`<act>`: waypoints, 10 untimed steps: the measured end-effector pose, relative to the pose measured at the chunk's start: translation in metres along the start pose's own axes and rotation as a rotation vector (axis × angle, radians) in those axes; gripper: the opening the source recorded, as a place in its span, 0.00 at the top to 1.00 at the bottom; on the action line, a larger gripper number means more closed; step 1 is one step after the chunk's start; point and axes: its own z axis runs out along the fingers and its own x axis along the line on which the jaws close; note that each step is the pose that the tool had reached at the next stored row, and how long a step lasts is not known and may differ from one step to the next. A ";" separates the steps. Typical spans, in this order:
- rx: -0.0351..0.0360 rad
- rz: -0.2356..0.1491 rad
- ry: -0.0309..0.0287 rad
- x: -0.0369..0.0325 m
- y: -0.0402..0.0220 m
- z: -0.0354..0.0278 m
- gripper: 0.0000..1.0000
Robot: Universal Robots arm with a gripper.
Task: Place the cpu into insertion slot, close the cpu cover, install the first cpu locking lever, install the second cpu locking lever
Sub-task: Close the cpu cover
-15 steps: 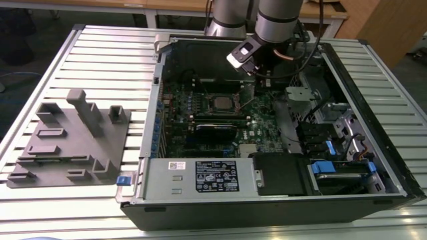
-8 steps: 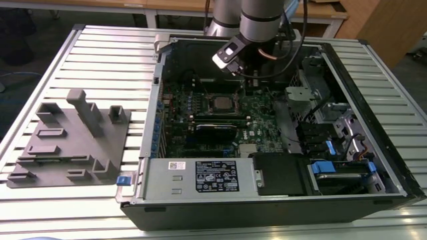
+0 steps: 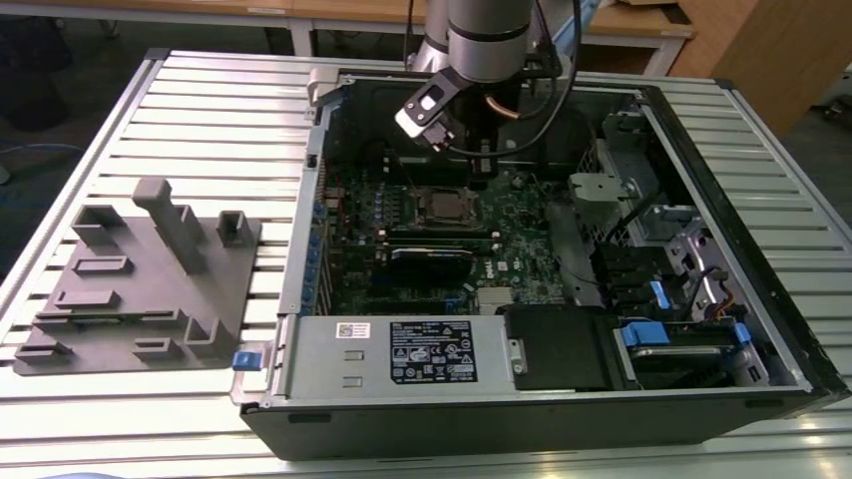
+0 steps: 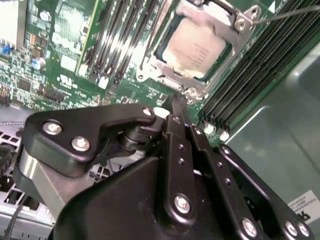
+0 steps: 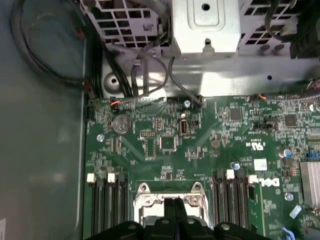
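The cpu (image 4: 192,50), a silvery-tan square chip, lies flat in the insertion slot (image 3: 421,208) on the green motherboard (image 5: 200,145). The silver cpu cover (image 4: 235,20) frames it, lying down around the chip's edges. A thin silver lever rod (image 4: 290,14) runs out from one corner of the cover. My gripper (image 4: 173,102) hovers just above and beside the slot, its black fingers pressed together and holding nothing. In the exterior view the gripper (image 3: 485,165) hangs inside the open computer case, a little behind the slot. The fingertips (image 5: 172,207) point at the socket's silver frame.
Black memory slots (image 5: 227,200) flank the socket on both sides. A silver power supply box (image 3: 433,351) fills the case's near side, with drive cages (image 3: 665,249) and cables on the exterior view's right. A grey fixture block (image 3: 140,279) sits on the table outside the case.
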 end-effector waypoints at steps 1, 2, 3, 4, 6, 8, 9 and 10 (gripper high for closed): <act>-0.0001 0.000 0.0000 0.0000 0.0000 0.0000 0.89; -0.0001 0.000 0.0000 0.0000 0.0000 0.0000 0.89; -0.0001 0.000 0.0000 0.0000 -0.0001 0.0000 0.89; -0.0001 0.000 0.0000 0.0000 -0.0001 0.0000 0.89; 0.0124 0.000 -0.0003 0.0000 -0.0002 0.0002 0.89; 0.0378 0.000 -0.0017 -0.0001 -0.0001 0.0004 0.89; 0.0522 0.000 -0.0023 -0.0001 -0.0001 0.0005 0.89; 0.0660 0.001 -0.0029 -0.0001 -0.0001 0.0007 0.89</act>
